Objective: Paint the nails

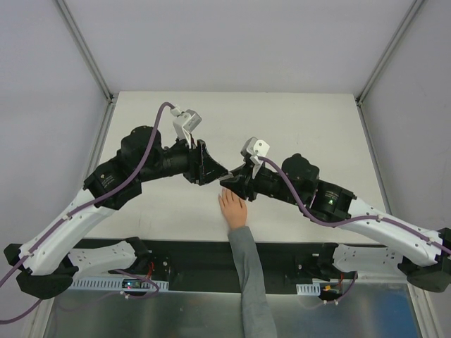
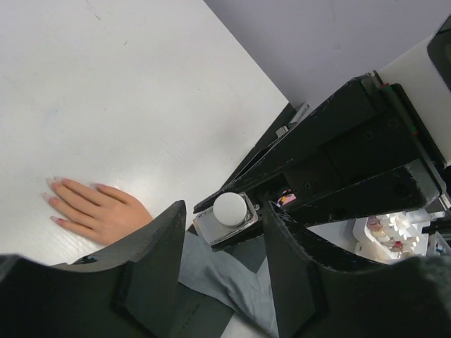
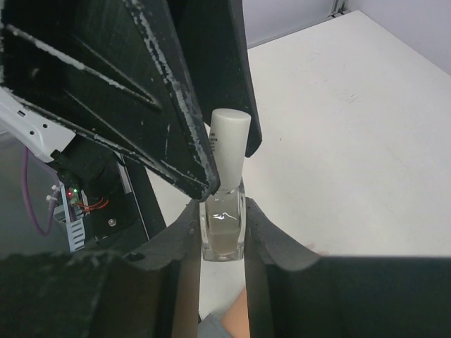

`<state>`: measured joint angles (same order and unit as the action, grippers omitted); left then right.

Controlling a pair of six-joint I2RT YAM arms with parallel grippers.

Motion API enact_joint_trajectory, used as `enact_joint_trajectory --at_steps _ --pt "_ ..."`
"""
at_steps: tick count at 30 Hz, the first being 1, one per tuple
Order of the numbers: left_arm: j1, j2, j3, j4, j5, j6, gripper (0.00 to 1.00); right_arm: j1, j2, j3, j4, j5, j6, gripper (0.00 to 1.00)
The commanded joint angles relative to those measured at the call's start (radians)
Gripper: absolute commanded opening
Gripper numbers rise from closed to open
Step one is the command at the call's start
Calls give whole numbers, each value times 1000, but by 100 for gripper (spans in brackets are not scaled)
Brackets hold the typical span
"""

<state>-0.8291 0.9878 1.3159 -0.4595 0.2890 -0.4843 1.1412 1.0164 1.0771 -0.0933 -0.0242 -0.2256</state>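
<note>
A pale hand (image 1: pixel 232 209) in a grey sleeve (image 1: pixel 248 274) lies flat on the white table, fingers together. Its nails (image 2: pixel 51 186) show as small pinkish tips in the left wrist view. High above the hand, my right gripper (image 3: pixel 222 218) is shut on a small clear bottle (image 3: pixel 223 232) with a white cap (image 3: pixel 230 148), holding it upright. My left gripper (image 2: pixel 225 211) hangs over that cap (image 2: pixel 231 208). Its jaws stand apart on either side of the cap, with a gap on both sides. In the top view both grippers, left (image 1: pixel 211 170) and right (image 1: pixel 234 183), meet at mid-table.
The arms' black base rail (image 1: pixel 211 257) runs along the near edge, and the sleeve crosses it. A white tray of small bottles (image 2: pixel 394 236) shows past the right arm in the left wrist view. Grey walls and frame posts (image 1: pixel 84 49) enclose the table.
</note>
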Motion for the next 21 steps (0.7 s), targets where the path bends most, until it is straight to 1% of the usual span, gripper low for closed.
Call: enact_joint_trajectory --at_steps 1,2,8,12,21 --pt "12 0 39 -7 47 9 43 -8 -22 46 30 -39 -14 1" --pt "13 8 42 -7 62 6 41 -8 -22 44 30 -39 -14 1" --pt "15 11 55 -7 67 6 37 -8 -15 44 32 -51 -14 0" --pt "24 3 60 -7 70 6 31 -8 -16 43 33 -51 -14 0" --pt "30 5 60 -7 96 1 26 -11 -18 40 30 -48 -9 0"
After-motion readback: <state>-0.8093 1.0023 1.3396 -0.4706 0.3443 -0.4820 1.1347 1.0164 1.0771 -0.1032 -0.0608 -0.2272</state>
